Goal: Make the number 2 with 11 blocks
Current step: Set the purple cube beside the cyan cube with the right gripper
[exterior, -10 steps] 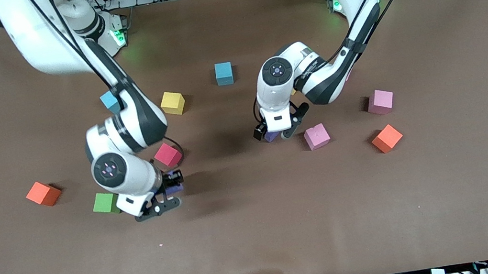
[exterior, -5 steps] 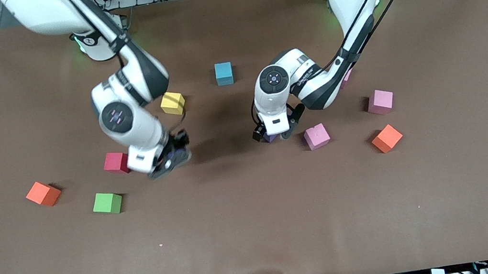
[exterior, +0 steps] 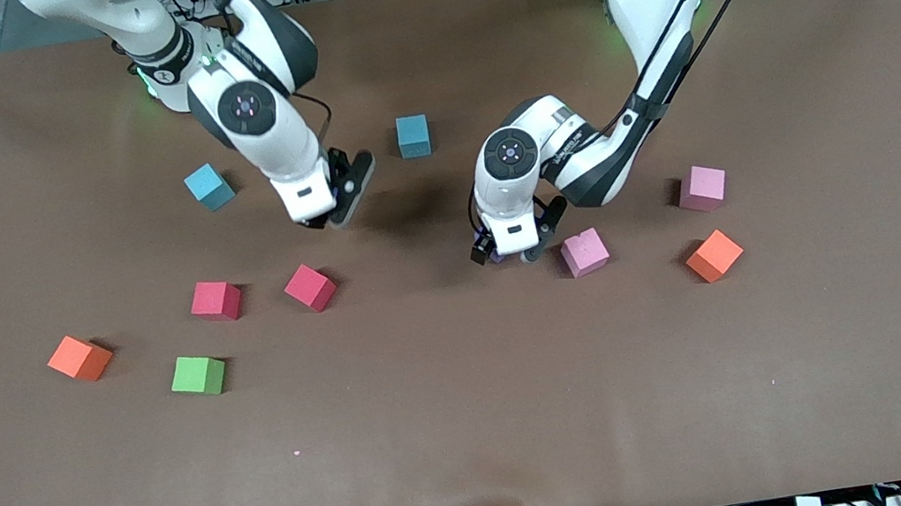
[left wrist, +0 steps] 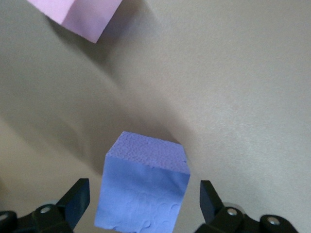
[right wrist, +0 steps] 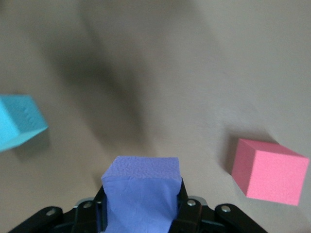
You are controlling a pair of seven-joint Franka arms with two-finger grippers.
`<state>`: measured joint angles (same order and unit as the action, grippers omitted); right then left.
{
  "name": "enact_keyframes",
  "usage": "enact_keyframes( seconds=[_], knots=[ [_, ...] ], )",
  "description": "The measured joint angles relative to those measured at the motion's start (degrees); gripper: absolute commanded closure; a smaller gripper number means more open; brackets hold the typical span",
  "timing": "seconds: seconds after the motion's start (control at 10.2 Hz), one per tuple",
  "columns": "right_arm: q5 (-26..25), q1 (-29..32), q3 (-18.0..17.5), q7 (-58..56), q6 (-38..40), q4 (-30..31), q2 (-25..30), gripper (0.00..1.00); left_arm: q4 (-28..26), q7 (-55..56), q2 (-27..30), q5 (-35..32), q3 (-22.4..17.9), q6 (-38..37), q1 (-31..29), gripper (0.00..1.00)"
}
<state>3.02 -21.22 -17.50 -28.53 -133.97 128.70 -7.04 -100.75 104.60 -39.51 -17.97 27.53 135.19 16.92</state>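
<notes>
Jaws of the right gripper (exterior: 335, 208) are clamped on a purple block (right wrist: 141, 194), held up over the table (exterior: 477, 428) between the two blue blocks (exterior: 209, 186) (exterior: 413, 135). Left gripper (exterior: 515, 254) is low at the table with jaws spread around the second purple block (left wrist: 144, 193), gaps on both sides, not touching it; that block sits on the table just beside a pink block (exterior: 584, 252). Another pink block (exterior: 702, 188) and an orange block (exterior: 714, 255) lie toward the left arm's end. Two red blocks (exterior: 215, 300) (exterior: 310, 287), a green block (exterior: 198, 375) and another orange block (exterior: 79, 357) lie toward the right arm's end, all apart. No digit shape formed yet; blocks scattered.
</notes>
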Motion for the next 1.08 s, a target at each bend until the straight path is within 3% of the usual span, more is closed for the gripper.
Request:
enact_keyframes(
  seconds=[0.29, 0.59, 0.68, 0.78, 0.88, 1.08],
  knots=[
    [-0.02, -0.18, -7.16, -4.7, -3.78, 5.58, 1.33, 0.63, -0.15, -0.23, -0.14, -0.09, 0.0, -0.29, 0.11, 0.0],
    [-0.18, -0.38, -10.71, -8.87, -9.81, 9.06, 0.33, 0.63, -0.45, -0.52, -1.35, -0.12, -0.03, -0.31, 0.49, 0.0],
    [-0.2, -0.39, -10.74, -12.1, -10.85, 9.11, -0.42, 0.63, -0.44, -1.63, -1.44, -0.13, -0.1, -0.31, 0.46, 0.21],
    [-0.25, -0.64, -10.76, -14.38, -11.45, 9.11, -1.19, 0.63, -0.41, -2.81, -1.44, -0.13, -0.22, -0.31, 0.28, 0.88],
    [-0.75, -1.54, -10.77, -15.22, -12.1, 9.1, -1.91, 0.63, -0.39, -3.75, -1.44, -0.13, -0.33, -0.31, -0.06, 1.0],
    [-3.18, -3.46, -10.78, -15.26, -14.02, 9.13, -3.92, 0.63, -0.34, -4.53, -1.42, -0.13, -0.35, -0.29, -0.31, 1.0]
  ],
)
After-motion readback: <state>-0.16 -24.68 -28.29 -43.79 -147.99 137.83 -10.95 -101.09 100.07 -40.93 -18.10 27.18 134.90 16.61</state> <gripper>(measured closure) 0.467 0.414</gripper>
